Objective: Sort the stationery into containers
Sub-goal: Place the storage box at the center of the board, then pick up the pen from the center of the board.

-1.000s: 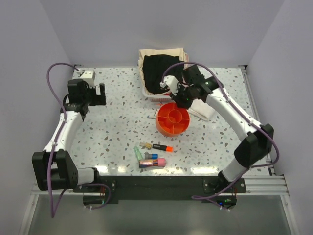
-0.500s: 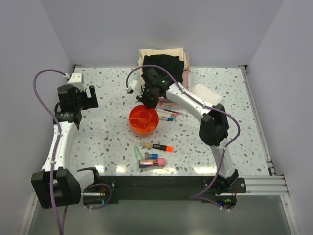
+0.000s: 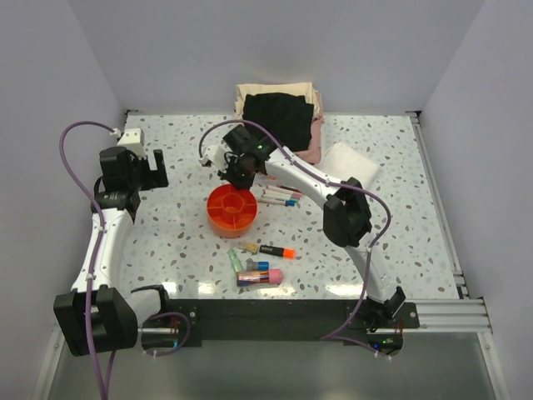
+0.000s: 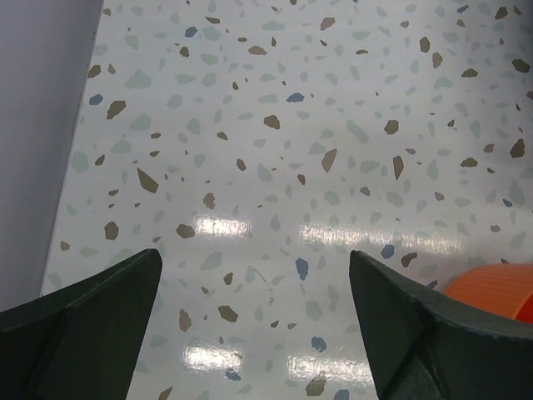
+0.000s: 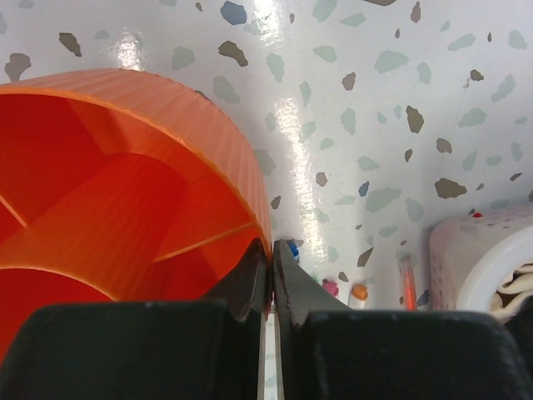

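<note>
- Orange tray [image 3: 218, 223]: round, divided into compartments, on the desk left of centre; far rim clenched in the right jaws.
- Right jaws: closed tight on the tray's thin wall.
- Left jaws: released, spread wide over bare desk [image 4: 275, 125] at far left, well apart from the tray.
- White pens [image 3: 279, 197]: lying just right of the tray.
- Black-and-orange marker [image 3: 276, 251], green tube [image 3: 235, 260], pink-capped bottle [image 3: 272, 274]: grouped on the near side of the tray.
- White basket [image 5: 475, 250]: at the far edge, holding dark clothes.
</note>
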Controlling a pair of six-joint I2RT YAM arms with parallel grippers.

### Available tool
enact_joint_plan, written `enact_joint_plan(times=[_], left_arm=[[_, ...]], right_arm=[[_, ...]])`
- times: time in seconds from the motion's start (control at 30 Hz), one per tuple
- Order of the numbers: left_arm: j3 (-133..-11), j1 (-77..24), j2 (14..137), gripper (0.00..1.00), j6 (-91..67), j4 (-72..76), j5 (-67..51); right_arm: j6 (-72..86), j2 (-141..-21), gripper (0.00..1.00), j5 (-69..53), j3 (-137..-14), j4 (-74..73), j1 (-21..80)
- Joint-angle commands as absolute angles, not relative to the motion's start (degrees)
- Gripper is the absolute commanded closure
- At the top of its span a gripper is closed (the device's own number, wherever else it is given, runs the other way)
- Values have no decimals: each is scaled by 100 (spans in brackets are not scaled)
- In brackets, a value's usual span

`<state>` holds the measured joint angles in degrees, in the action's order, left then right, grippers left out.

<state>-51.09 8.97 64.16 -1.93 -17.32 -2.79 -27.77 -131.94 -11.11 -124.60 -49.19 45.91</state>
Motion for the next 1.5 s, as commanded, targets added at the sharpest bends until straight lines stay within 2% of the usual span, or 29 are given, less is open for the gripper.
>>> enact_joint_plan(times=[0.0,0.03,0.17,0.27,0.4,0.67,0.77,0.8,0.93,1.1,1.47], left_arm=[[-5177,932,6407,0,-264,-1687,-422],[-5185,940,6416,0,-290,-1679,-448],[-5177,932,6425,0,-308,-1652,-562],[-5142,932,6416,0,-308,-1609,-563],[-5194,940,6399,0,-273,-1582,-668],[-5107,932,6240,0,-35,-1380,-1054],[-5063,932,6266,0,-35,-1345,-1186],[-5054,923,6267,0,-35,-1319,-1195],[-5010,932,6267,0,-70,-1143,-1213],[-4966,923,6205,0,-35,-1116,-1344],[-4851,879,6038,0,114,-1292,-1424]], right_arm=[[-2567,-13201,100,-932,-12849,-4615,4641],[-2549,-13210,100,-914,-12867,-4606,4641],[-2400,-13070,64,-800,-12824,-4553,4649],[-2277,-12868,51,-677,-12709,-4421,4650],[-2276,-12264,49,-563,-12543,-4483,4649],[-2373,-10171,47,-869,-10303,-4500,4492],[-2557,-9222,49,-1335,-9013,-4404,4412],[-2619,-8898,50,-1475,-8165,-4290,4412],[-2576,-7448,55,-1617,-6296,-3245,4421],[-2628,-7207,59,-1442,-5258,-2971,4447],[-2918,-7514,57,-1450,-4553,-2171,4886]])
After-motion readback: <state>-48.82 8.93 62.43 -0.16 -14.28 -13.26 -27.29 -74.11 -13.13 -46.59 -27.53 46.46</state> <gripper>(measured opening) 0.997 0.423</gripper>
